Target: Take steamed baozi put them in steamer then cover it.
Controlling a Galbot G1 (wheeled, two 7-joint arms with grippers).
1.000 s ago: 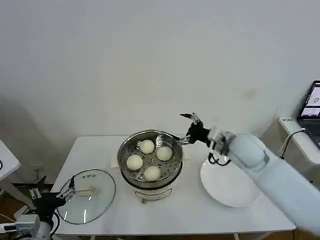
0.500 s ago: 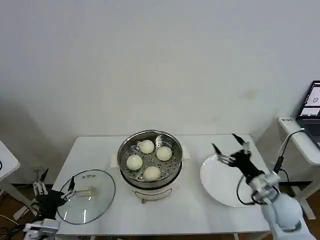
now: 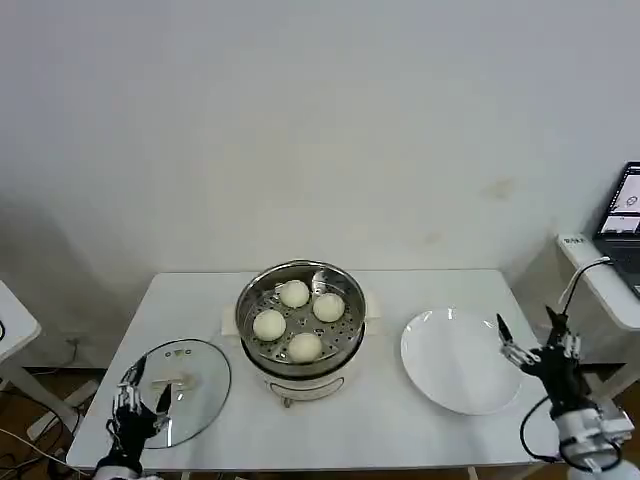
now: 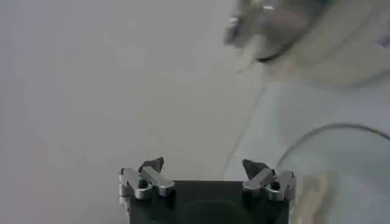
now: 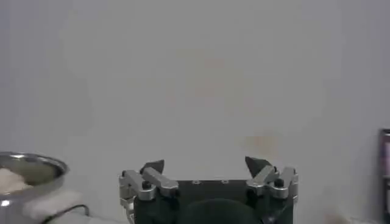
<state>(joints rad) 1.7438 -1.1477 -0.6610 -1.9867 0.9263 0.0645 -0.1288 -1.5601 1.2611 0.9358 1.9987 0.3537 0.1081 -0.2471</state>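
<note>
Right gripper (image 3: pixel 527 334): positioned just off the right edge of the white plate (image 3: pixel 440 375), near the table's right end, fingers spread apart, nothing held. Same gripper in the right wrist view (image 5: pixel 207 167): jaws wide, empty gap between them, plain wall ahead, steamer rim to one side.

Left gripper (image 3: pixel 139 398): well above the front left of the table (image 3: pixel 390 430), over the near edge of the glass lid (image 3: pixel 185 385), fingers apart, nothing held. Same gripper in the left wrist view (image 4: pixel 204 170): jaws open, curved lid edge and steamer underside visible beyond.

Steamer (image 3: pixel 252 300): round stainless-steel pot on a white base, standing at the table's centre, between lid and plate, uncovered.

Steamed baozi, four in total, all resting on the perforated tray inside the steamer:
- rear left bun (image 3: pixel 293 293)
- rear right bun (image 3: pixel 328 307)
- front left bun (image 3: pixel 268 324)
- front bun (image 3: pixel 304 346)

Buns close together, not stacked.

Glass lid: flat on the table, left of the steamer, apart from it.

White plate: flat on the table, right of the steamer, bare
</note>
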